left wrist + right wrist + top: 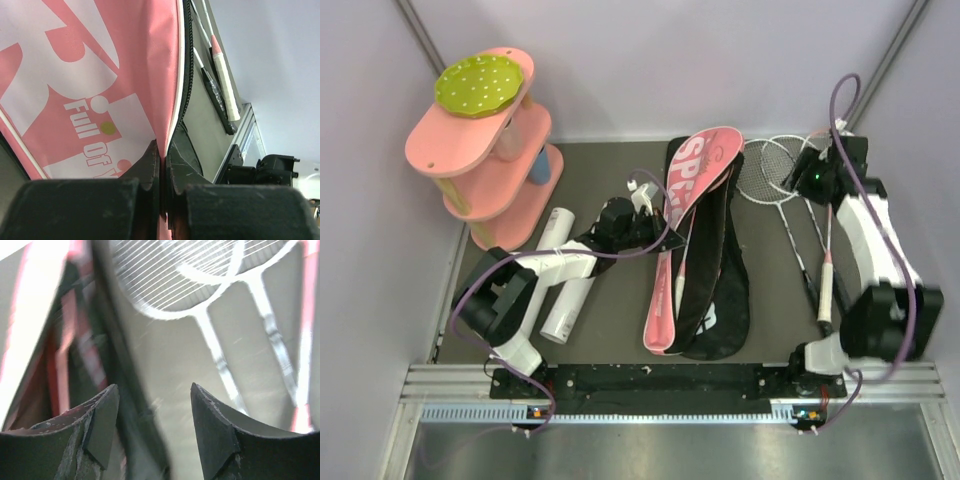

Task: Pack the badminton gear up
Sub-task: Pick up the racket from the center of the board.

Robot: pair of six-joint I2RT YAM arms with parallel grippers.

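Left gripper [161, 170] is pinching the pink flap edge of the bag [705, 160], which is lying mid-frame in the top view. Right gripper [155, 415] is hanging wide apart, gripping nothing, over the rackets [765, 172] at upper right.

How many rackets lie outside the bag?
3: the white-grip racket and the two dark-grip rackets, lying right of the bag, heads overlapping. More may be hidden inside the bag.

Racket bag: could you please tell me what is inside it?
Inside the open racket bag, under its raised pink flap, one racket shows its shaft and pale handle. Its head, and anything else deeper in, is hidden by the flap.
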